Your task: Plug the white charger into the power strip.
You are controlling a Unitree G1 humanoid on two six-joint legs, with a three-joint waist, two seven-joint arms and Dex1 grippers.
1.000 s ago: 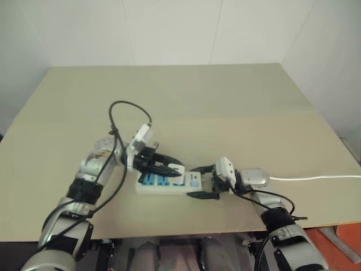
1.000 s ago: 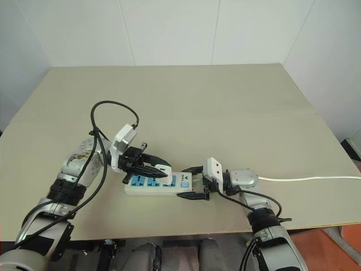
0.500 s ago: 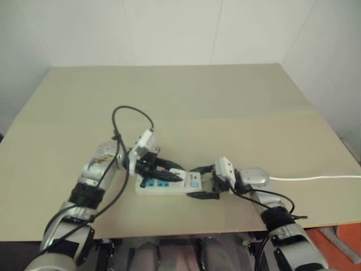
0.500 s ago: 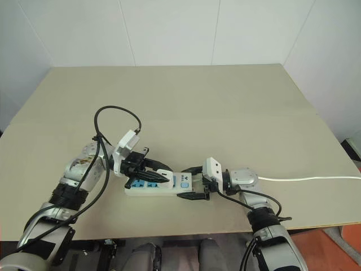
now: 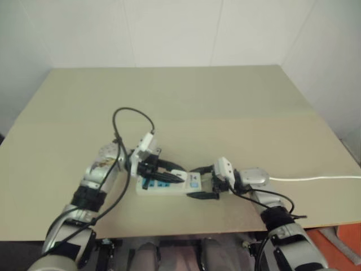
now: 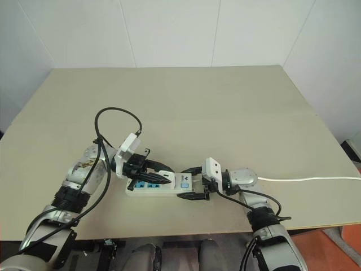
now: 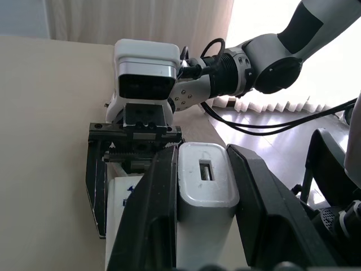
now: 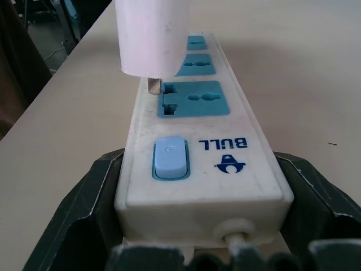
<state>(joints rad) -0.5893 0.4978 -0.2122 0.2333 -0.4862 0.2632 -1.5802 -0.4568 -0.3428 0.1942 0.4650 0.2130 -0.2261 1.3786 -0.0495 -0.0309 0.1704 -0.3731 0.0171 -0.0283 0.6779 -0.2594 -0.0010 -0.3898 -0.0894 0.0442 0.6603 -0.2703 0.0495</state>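
The power strip (image 6: 148, 191) lies on the table near its front edge, blue sockets facing up. My left gripper (image 7: 203, 169) is shut on the white charger (image 7: 205, 183) and holds it just above the strip. In the right wrist view the charger (image 8: 150, 37) hangs over the strip (image 8: 225, 180). Its metal prong (image 8: 153, 84) reaches down to the edge of the socket face nearest the blue switch (image 8: 169, 157). My right gripper (image 6: 190, 182) is shut on the strip's switch end, one black finger (image 8: 84, 214) along each side.
The strip's thin white cord (image 6: 307, 179) runs right across the tan table (image 6: 225, 113) to its edge. A black cable (image 6: 115, 121) loops above my left wrist. White walls stand behind the table.
My left gripper with the charger sits slightly lower and closer over the strip than a second ago. The right gripper and the strip have not moved.
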